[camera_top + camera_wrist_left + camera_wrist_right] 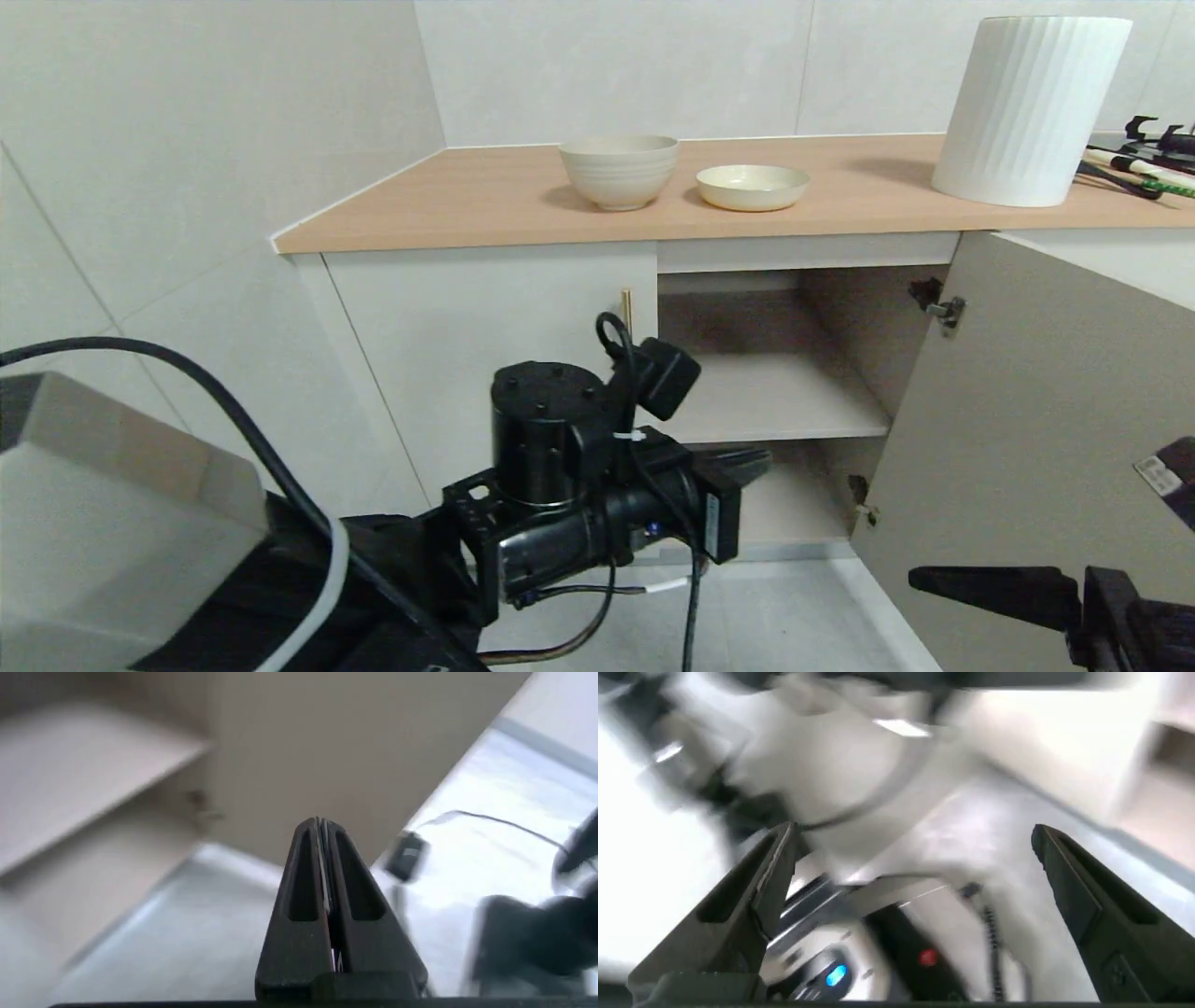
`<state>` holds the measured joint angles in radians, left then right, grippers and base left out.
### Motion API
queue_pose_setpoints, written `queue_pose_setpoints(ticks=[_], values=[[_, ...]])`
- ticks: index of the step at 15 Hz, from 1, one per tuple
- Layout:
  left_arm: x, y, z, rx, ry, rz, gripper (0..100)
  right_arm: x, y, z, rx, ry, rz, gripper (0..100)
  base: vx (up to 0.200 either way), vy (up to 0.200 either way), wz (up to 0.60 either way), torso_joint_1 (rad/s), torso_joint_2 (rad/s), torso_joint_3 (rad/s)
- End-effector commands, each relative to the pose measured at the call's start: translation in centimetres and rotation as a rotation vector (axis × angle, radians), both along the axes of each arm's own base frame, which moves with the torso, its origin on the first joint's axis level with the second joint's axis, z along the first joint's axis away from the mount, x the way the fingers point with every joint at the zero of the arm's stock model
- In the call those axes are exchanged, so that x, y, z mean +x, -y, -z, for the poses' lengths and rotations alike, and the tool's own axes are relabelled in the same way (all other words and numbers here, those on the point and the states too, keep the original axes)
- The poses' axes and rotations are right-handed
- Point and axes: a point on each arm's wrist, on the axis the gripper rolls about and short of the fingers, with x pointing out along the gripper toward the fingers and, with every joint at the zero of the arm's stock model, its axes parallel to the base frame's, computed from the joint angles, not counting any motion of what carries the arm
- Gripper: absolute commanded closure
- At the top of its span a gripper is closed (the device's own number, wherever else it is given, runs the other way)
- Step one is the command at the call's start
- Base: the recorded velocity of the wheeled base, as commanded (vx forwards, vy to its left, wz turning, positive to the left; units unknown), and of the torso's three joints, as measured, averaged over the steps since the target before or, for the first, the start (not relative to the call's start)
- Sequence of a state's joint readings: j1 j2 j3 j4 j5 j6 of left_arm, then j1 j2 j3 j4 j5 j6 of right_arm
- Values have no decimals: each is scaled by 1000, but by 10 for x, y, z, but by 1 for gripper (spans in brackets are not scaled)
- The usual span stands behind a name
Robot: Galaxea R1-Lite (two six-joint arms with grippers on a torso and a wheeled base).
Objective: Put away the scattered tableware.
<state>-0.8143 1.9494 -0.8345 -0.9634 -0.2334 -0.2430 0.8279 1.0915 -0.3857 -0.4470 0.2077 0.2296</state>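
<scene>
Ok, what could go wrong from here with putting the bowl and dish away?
The open door hangs close to the right claw, so raising that arm might knock it. The bowl and dish sit close together on the counter; grabbing one may nudge the other. The left claw is shut and must open first.

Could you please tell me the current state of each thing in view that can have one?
bowl: upright on the countertop, nothing visible inside.
shallow dish: upright on the countertop beside the bowl, empty.
right cabinet door: swung open.
left cabinet door: shut.
left gripper: shut, holding nothing.
right gripper: open, holding nothing.
white ribbed container: upright on the countertop.
</scene>
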Motion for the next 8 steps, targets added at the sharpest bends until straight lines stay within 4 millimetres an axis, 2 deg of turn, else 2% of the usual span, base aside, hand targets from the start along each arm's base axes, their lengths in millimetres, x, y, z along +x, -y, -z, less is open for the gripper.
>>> queue_pose_setpoints(ticks=[1,2,3,4,5,8], values=[[-2,-48,-24,-13,47,-112,100,14,-9,-12,-40,-13,87,0,0,0,0,0,0,0],[-7,-73,-35,-2,64,-160,100,20,-13,-22,-105,-42,157,0,0,0,0,0,0,0],[-10,-83,-40,7,68,-180,100,24,-14,-27,-122,-46,188,0,0,0,0,0,0,0],[-19,-118,-57,40,70,-262,100,33,-15,-45,-128,-33,236,0,0,0,0,0,0,0],[-28,-138,-67,70,56,-308,100,39,-20,-58,-101,-10,244,0,0,0,0,0,0,0],[-60,-171,-87,132,-14,-364,100,59,-34,-84,-110,-9,286,0,0,0,0,0,0,0]])
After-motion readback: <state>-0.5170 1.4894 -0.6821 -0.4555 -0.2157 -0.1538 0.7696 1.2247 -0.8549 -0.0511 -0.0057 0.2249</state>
